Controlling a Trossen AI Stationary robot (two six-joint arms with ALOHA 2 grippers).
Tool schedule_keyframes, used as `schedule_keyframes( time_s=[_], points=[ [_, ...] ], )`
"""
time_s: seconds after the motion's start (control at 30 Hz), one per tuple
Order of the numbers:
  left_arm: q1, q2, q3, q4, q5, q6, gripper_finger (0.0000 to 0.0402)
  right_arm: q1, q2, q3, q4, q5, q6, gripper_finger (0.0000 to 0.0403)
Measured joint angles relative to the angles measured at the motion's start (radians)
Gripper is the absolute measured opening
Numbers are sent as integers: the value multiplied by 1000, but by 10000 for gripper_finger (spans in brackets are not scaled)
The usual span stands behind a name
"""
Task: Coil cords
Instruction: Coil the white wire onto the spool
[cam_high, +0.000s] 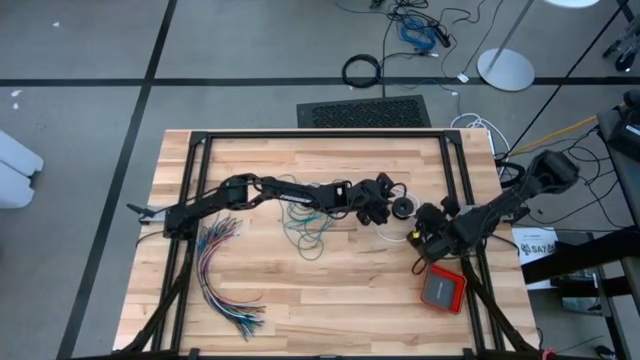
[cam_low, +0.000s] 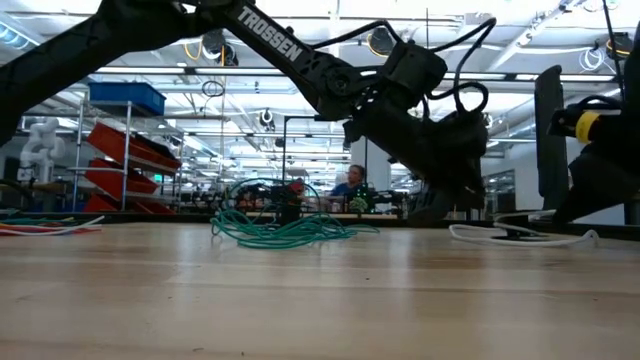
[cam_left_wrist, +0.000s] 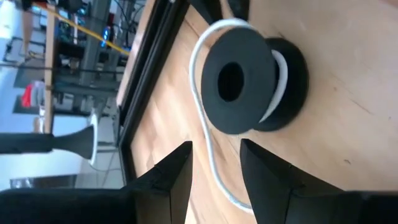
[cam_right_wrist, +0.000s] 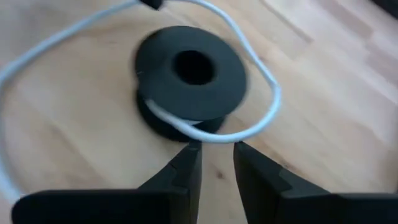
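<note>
A black spool (cam_high: 402, 208) stands on one flange on the wooden table (cam_high: 300, 300), right of centre. A white cord (cam_left_wrist: 208, 134) runs round its waist and loops loosely over the table (cam_right_wrist: 270, 106). In the left wrist view the cord lies on the table beyond the tips of my open left gripper (cam_left_wrist: 214, 167), which sits just left of the spool (cam_left_wrist: 239, 78). My right gripper (cam_right_wrist: 216, 155) is open by a narrow gap on the spool's near right, its tips just short of the cord's loop. The teal-green cord (cam_high: 305, 230) lies in a loose tangle at mid-table (cam_low: 285, 228).
A fanned bundle of many-coloured wires (cam_high: 225, 280) lies near the table's left front. An orange-red device (cam_high: 443, 290) lies by the right front. A black frame (cam_high: 320, 135) runs round the table's edges. More of the white cord (cam_low: 510, 236) trails over the boards.
</note>
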Motion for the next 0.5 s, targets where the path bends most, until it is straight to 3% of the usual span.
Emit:
schedule_keyframes(
  time_s=[0.27, 0.5],
  points=[
    [-2, 0, 0, -34, 0, -16, 141, -98, 0, 0, 8, 60, -63, 75],
    [1, 0, -1, -105, -41, -13, 141, -185, 0, 0, 225, 43, -227, 75]
  ],
)
